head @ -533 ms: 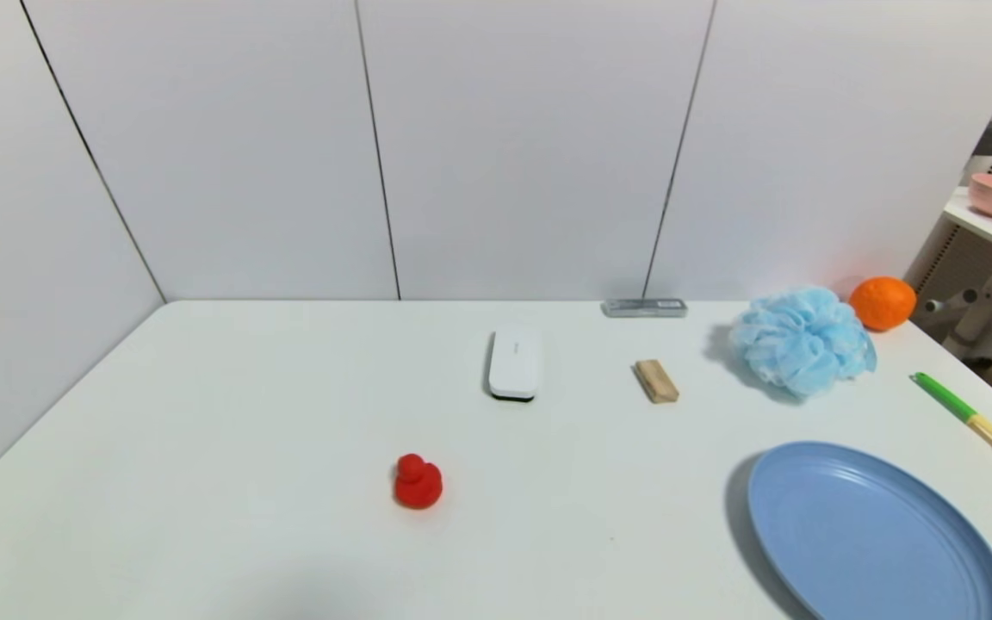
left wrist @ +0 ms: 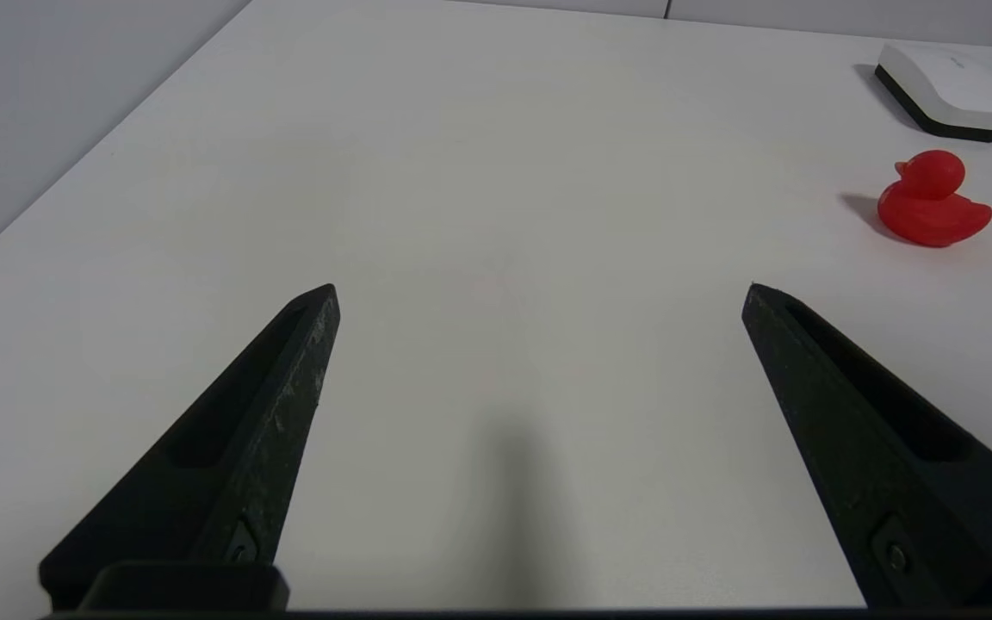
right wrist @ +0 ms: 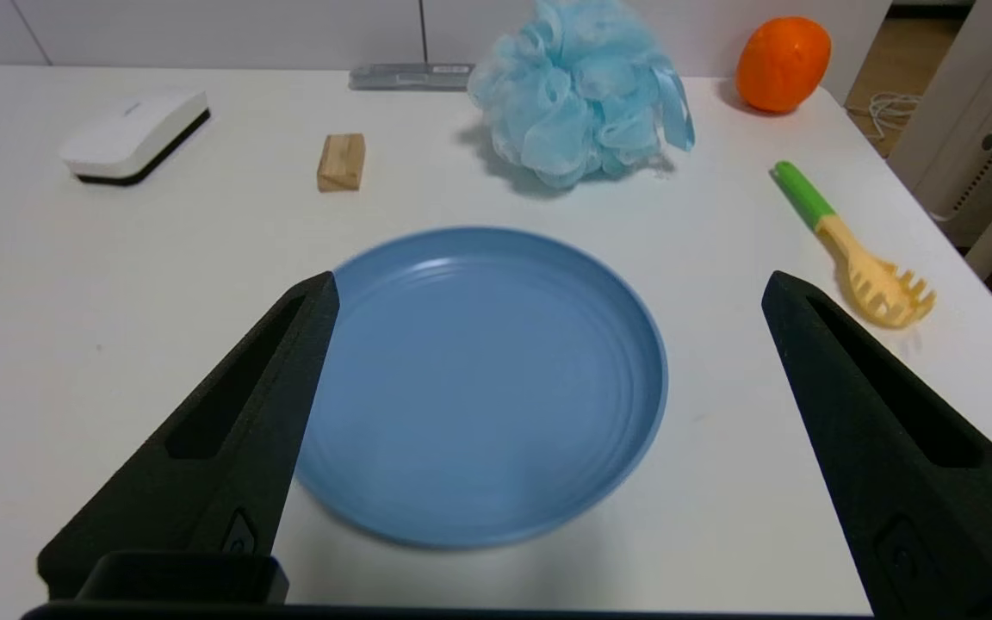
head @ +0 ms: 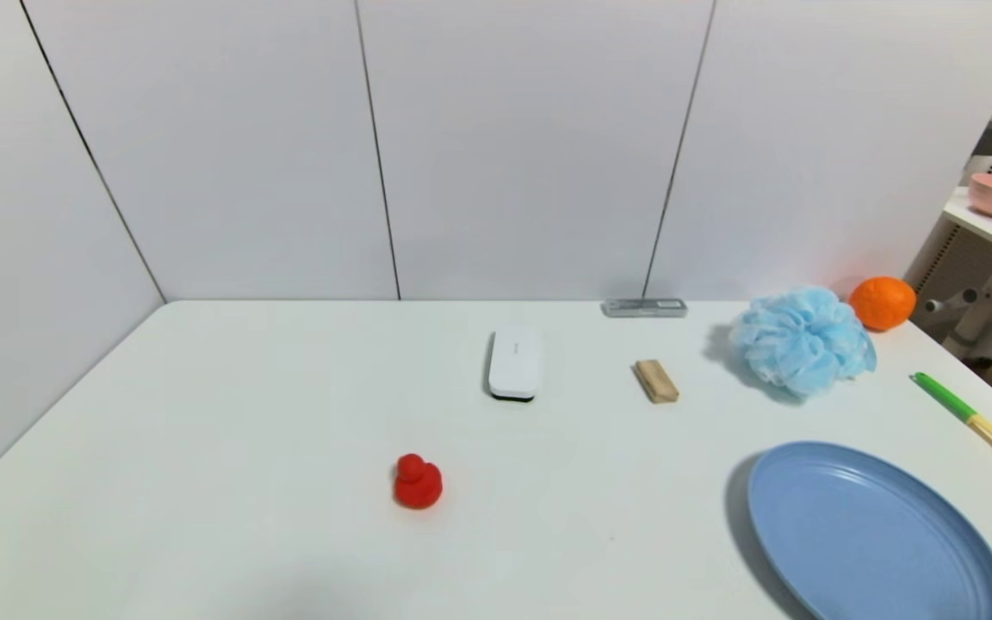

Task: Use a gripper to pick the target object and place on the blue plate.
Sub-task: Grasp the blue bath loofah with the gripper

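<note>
A white table [head: 289,413] stands against pale wall panels. In the head view, left to right: a red duck [head: 418,482] low of centre, a white eraser [head: 514,363], a wooden block [head: 656,381], the light blue bath pouf [head: 799,339] at mid-right, an orange [head: 882,302] beside it, and the blue plate [head: 871,534] at lower right. The left gripper [left wrist: 539,293] hangs spread wide over bare table; the right gripper [right wrist: 548,288] gapes above the plate, holding nothing.
</note>
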